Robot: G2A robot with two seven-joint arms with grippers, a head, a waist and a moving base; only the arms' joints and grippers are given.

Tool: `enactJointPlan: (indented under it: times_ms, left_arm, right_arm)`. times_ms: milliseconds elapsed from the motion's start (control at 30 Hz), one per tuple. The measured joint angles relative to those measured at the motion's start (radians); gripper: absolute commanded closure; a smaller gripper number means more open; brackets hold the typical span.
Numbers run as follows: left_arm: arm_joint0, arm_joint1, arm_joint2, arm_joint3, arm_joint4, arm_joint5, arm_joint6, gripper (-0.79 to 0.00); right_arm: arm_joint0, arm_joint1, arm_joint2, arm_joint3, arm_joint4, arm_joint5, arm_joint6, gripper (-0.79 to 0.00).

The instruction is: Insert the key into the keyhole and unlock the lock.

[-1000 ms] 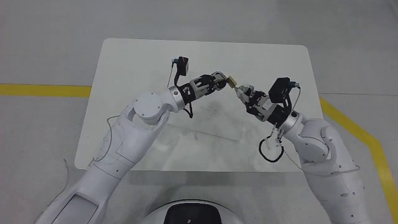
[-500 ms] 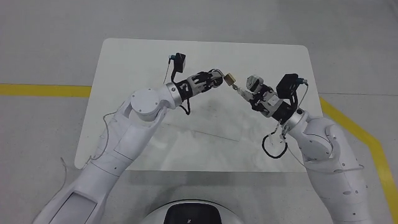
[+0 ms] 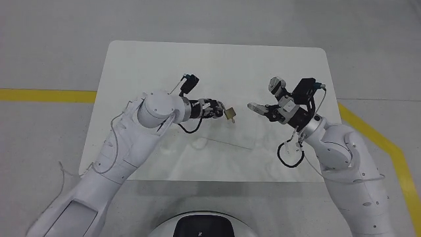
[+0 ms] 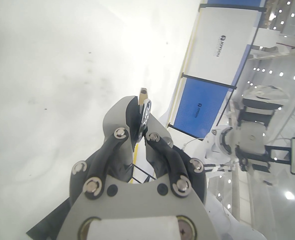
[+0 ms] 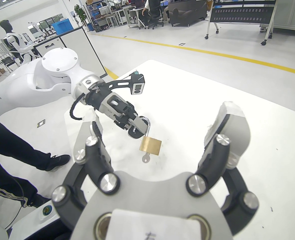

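Right tool (image 5: 163, 118) spread wide. Just beyond it the lock (image 5: 150, 145) hangs over the tabletop (image 5: 212, 88), with the key (image 5: 145, 159) in its underside. Left tool (image 5: 137, 129) pinches its shackle (image 5: 148, 126) from above.

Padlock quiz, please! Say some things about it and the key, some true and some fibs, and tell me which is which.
1. The left end effector holds the padlock by its shackle. True.
2. The right end effector is gripping the key. False: it is open and apart from the key.
3. The key sticks out of the padlock's underside. True.
4. The padlock lies flat on the table. False: it hangs from the left end effector.
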Motion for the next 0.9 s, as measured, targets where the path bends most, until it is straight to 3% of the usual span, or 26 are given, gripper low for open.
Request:
enactJointPlan:
  times_ms: [33,133,167,200,233,467,667,767,900]
  left_arm:
    - [-0.006,0.0,0.012,0.005,0.022,0.025,0.001,0.0]
    - [-0.024,-0.003,0.045,0.028,0.1,0.113,0.037,-0.206]
    - [-0.025,-0.005,0.051,0.034,0.106,0.126,0.048,-0.314]
    - [-0.027,-0.008,0.056,0.042,0.103,0.132,0.055,-0.594]
    - [-0.028,-0.009,0.06,0.049,0.1,0.132,0.059,-0.785]
    - [-0.012,-0.01,0.037,0.04,0.058,0.101,0.083,-0.785]
    - [0.053,0.01,-0.041,-0.084,0.03,0.027,0.105,-0.785]
    - [0.104,0.021,-0.091,-0.172,0.034,-0.031,0.169,-0.785]
    - [0.223,0.03,-0.18,-0.302,0.024,-0.148,0.377,-0.785]
  right_arm:
    - [0.0,0.0,0.0,0.0,0.0,0.0,0.0,-0.785]
    - [0.0,0.0,0.0,0.0,0.0,0.0,0.0,-0.785]
    - [0.0,0.0,0.0,0.0,0.0,0.0,0.0,-0.785]
    - [0.0,0.0,0.0,0.0,0.0,0.0,0.0,-0.785]
    - [0.0,0.0,0.0,0.0,0.0,0.0,0.0,-0.785]
    - [0.0,0.0,0.0,0.0,0.0,0.0,0.0,-0.785]
    - [0.0,0.0,0.0,0.0,0.0,0.0,0.0,-0.785]
    - [0.0,0.0,0.0,0.0,0.0,0.0,0.0,-0.785]
    - [0.0,0.0,0.0,0.0,0.0,0.0,0.0,-0.785]
